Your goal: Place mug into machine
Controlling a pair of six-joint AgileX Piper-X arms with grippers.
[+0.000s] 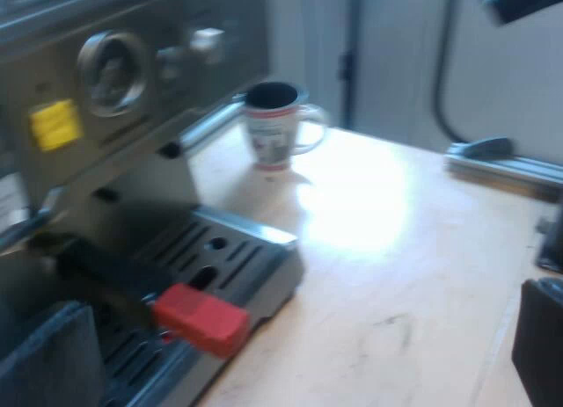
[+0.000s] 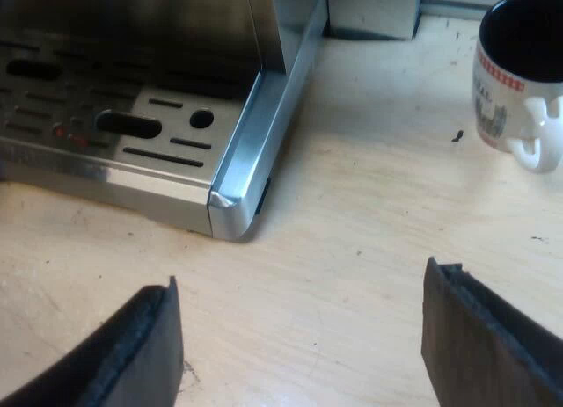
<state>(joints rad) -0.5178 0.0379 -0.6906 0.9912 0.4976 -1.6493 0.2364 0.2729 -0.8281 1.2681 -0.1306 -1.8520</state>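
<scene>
A white mug (image 1: 274,126) with a red band and a dark inside stands upright on the wooden table beside the espresso machine (image 1: 132,64), away from its drip tray (image 1: 237,249). The holder's dark handle with its red end (image 1: 201,317) sticks out over the tray. My left gripper (image 1: 290,372) is open and holds nothing, hovering by the tray's front near the red end. My right gripper (image 2: 303,337) is open over bare table off the drip tray's corner (image 2: 230,200). The mug (image 2: 515,73) stands well beyond its fingers, handle turned toward them.
The machine's front carries a round gauge (image 1: 113,71), a knob (image 1: 204,45) and a yellow sticker (image 1: 54,124). A metal rail (image 1: 506,165) lies on the table beyond the mug, near the wall. The wooden tabletop (image 2: 369,214) between tray and mug is bare.
</scene>
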